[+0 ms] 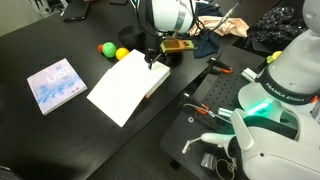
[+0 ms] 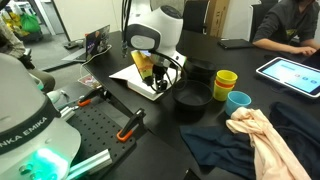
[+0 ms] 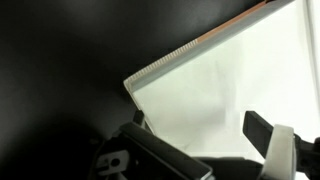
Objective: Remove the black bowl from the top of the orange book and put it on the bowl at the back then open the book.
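Observation:
The orange book (image 1: 125,88) lies open on the black table, with a broad white page facing up. It also shows in the other exterior view (image 2: 140,80). In the wrist view the white page (image 3: 225,80) fills the right side, with a thin orange cover edge at its top. My gripper (image 1: 152,58) hovers just above the book's far edge, also in an exterior view (image 2: 150,68). Its fingers (image 3: 200,130) are spread wide and hold nothing. A black bowl (image 2: 193,97) sits on the table beside the book. Another black bowl (image 2: 201,72) stands behind it.
A pale blue-and-white book (image 1: 55,84) lies left of the open book. Green (image 1: 105,47) and yellow (image 1: 121,54) balls lie behind it. A yellow cup (image 2: 226,82), a blue cup (image 2: 238,102) and crumpled cloth (image 2: 262,135) sit near the bowls. Tools lie by the robot base (image 1: 215,105).

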`<control>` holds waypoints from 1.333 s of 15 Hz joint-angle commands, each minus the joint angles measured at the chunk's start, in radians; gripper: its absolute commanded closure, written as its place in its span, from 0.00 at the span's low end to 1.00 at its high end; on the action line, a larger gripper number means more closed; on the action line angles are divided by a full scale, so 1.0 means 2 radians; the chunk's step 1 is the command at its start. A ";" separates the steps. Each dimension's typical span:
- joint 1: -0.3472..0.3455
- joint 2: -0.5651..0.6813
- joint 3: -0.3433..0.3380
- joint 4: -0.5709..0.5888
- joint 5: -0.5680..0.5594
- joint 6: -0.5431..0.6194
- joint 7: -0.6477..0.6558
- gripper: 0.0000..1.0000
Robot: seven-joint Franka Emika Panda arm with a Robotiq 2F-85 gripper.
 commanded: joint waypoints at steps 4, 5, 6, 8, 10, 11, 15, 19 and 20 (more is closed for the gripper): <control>-0.016 -0.012 0.014 -0.002 -0.003 -0.023 0.000 0.00; -0.015 -0.017 0.013 -0.002 -0.004 -0.028 0.002 0.00; -0.020 -0.020 0.017 -0.002 -0.002 -0.034 0.002 0.00; -0.045 -0.018 0.039 0.003 0.009 -0.043 -0.003 0.00; -0.075 -0.008 0.067 0.007 0.021 -0.049 -0.009 0.00; -0.088 -0.002 0.082 0.008 0.026 -0.050 -0.011 0.00; -0.108 0.004 0.102 -0.001 0.026 -0.050 -0.007 0.00; -0.127 0.013 0.124 0.003 0.029 -0.061 -0.010 0.00; -0.134 0.016 0.133 0.005 0.030 -0.064 -0.011 0.00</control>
